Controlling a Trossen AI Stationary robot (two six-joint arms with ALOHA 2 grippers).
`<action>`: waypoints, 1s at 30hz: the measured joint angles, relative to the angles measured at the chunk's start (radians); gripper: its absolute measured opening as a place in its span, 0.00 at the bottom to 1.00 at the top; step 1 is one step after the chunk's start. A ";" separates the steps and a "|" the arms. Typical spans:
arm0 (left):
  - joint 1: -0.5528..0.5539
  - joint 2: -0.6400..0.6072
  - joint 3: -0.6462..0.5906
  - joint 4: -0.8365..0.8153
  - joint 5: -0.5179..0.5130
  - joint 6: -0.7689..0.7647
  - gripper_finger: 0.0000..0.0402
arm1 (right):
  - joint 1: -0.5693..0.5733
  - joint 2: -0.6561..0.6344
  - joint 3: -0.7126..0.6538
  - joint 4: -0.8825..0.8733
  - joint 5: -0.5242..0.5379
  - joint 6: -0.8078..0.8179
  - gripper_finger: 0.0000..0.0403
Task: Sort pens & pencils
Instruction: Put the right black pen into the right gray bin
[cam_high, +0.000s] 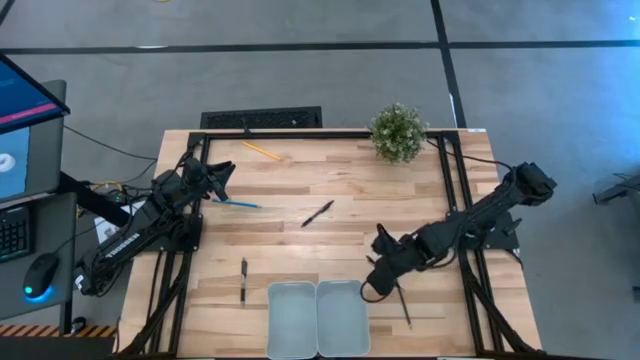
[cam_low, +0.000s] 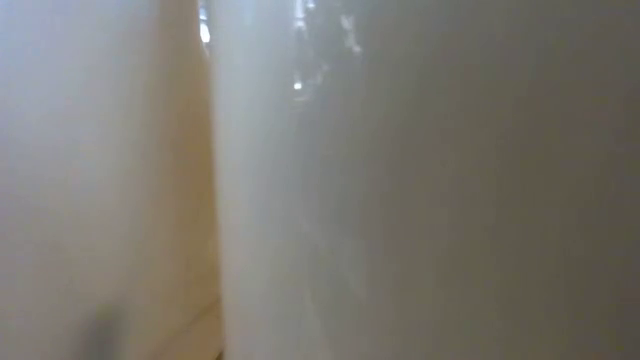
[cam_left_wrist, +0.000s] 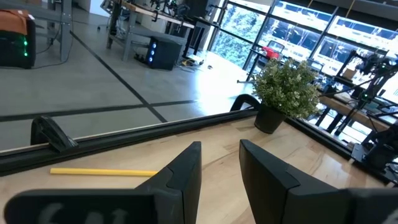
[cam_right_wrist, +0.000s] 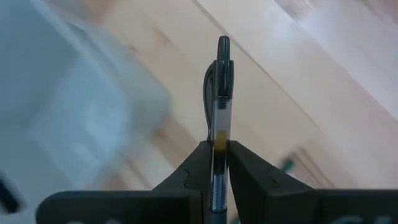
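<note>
With both trays (cam_high: 291, 318) empty, my right gripper (cam_right_wrist: 219, 163) pinches one pen (cam_right_wrist: 219, 112) beside them, my left gripper (cam_left_wrist: 219, 163) waits spread, and remaining pens (cam_high: 317, 213) and pencils (cam_high: 261, 151) lie on the bench (cam_high: 330, 240).

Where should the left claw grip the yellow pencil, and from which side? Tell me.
Mid-length, from straight above, with the left claw turned to straddle the shaft: the yellow pencil lies flat on the table, bare wood on both sides.

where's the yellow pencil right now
The yellow pencil lies on the table's far edge in the high view, left of the potted plant and just beyond the left gripper, which is open above the blue pencil.
</note>
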 joint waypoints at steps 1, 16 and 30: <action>0.000 0.000 0.000 0.000 0.000 0.000 0.24 | -0.007 0.000 0.016 0.011 0.000 -0.017 0.18; 0.000 0.000 0.000 -0.001 0.000 0.067 0.24 | -0.054 0.029 0.067 0.484 0.004 -0.048 0.18; 0.000 0.000 0.000 -0.005 -0.003 0.125 0.24 | 0.030 0.235 0.121 0.654 0.003 0.075 0.17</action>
